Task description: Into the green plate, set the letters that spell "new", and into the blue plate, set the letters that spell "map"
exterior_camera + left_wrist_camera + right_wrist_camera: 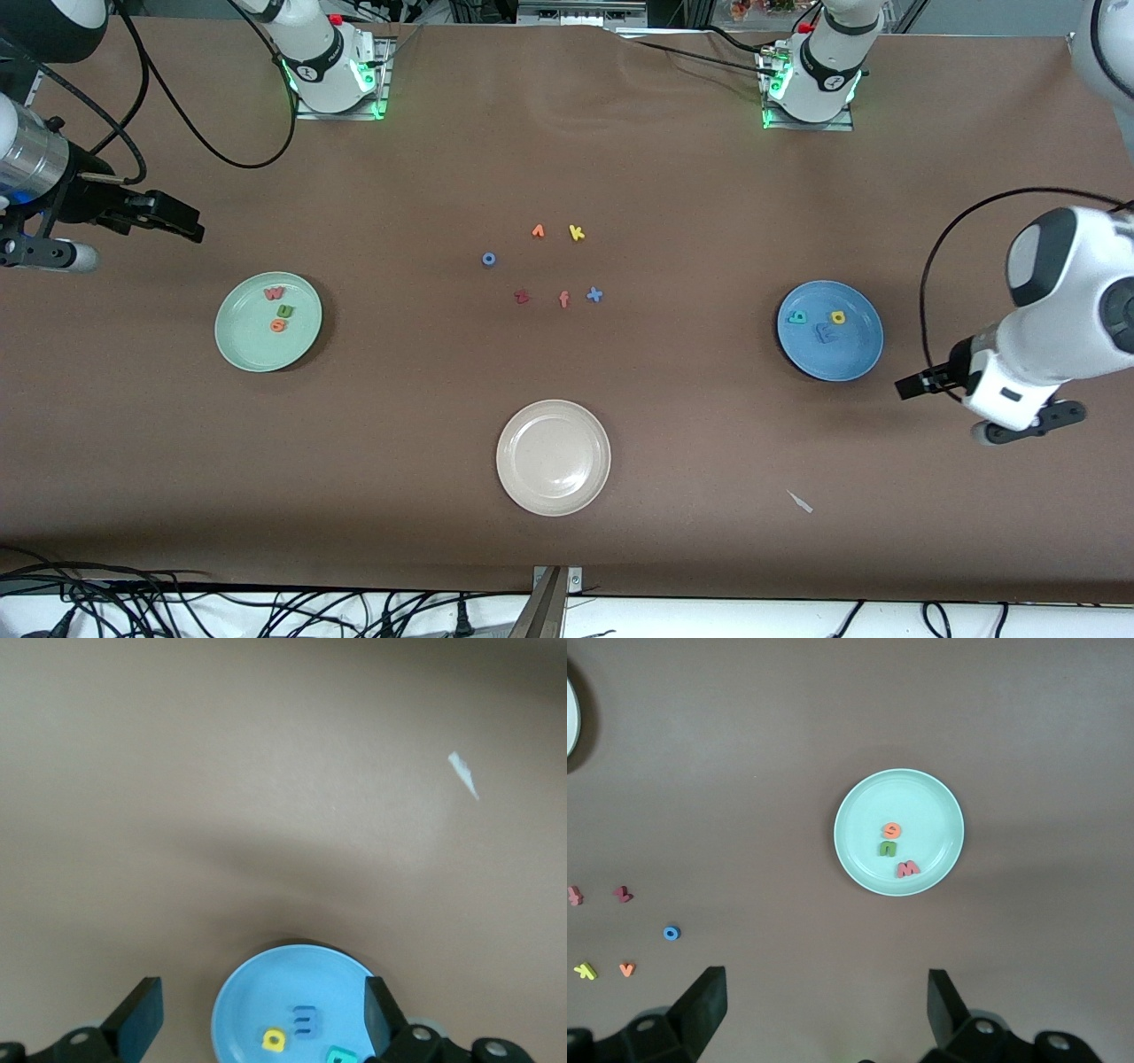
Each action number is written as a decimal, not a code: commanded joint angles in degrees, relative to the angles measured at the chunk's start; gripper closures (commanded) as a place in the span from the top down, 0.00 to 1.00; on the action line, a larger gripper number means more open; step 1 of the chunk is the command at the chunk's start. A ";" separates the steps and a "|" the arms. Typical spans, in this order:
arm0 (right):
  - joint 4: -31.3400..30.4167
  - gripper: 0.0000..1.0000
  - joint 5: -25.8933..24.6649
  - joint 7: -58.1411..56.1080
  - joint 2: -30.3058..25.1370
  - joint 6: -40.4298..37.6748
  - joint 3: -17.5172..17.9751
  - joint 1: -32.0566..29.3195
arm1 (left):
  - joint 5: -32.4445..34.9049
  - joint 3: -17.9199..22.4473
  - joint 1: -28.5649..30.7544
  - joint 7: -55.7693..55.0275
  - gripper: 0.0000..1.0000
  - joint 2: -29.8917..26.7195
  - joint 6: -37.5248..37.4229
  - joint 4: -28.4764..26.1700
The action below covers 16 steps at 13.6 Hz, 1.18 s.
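The left gripper (911, 387) hangs over the brown surface (673, 177) just beside the blue plate (858, 361), toward the left arm's end; its jaws stand wide apart, released and touching nothing. The right gripper (190, 232) is up over the surface near the green plate (244, 350), toward the right arm's end, also spread wide and empty.

Three letters lie in the green plate: a salmon-red w (274, 293), a green n (285, 310) and an orange e (278, 325), close together. Three lie in the blue plate: a teal p (799, 316), a yellow a (838, 316) and a light blue m (827, 334), the m hard to pick out against the plate. In the left wrist view the blue plate and the teal letter are cut off at the picture's edge.

Six loose letters sit on the middle of the surface: an orange one (538, 231), a yellow k (577, 232), a blue o (488, 259), a dark red one (522, 297), a salmon f (563, 299) and a blue x (594, 295); the orange and dark red shapes are too small to read. One cream-white plate (554, 457) stands empty nearest the front camera, and a white scrap (801, 501) lies beside it toward the left arm's end
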 commanded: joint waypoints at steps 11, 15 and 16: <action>-1.10 1.00 -0.13 0.67 -1.36 0.07 0.82 -0.72 | -17.42 18.74 -12.99 22.09 0.99 -5.91 -11.36 14.12; -1.10 1.00 -0.13 0.67 -1.36 0.07 0.82 -0.72 | -21.99 35.11 -25.83 28.51 0.99 -9.26 -12.68 12.63; -1.10 1.00 -0.13 0.67 -1.36 0.07 0.82 -0.72 | -23.21 35.75 -26.47 29.92 0.99 -9.53 -12.95 12.02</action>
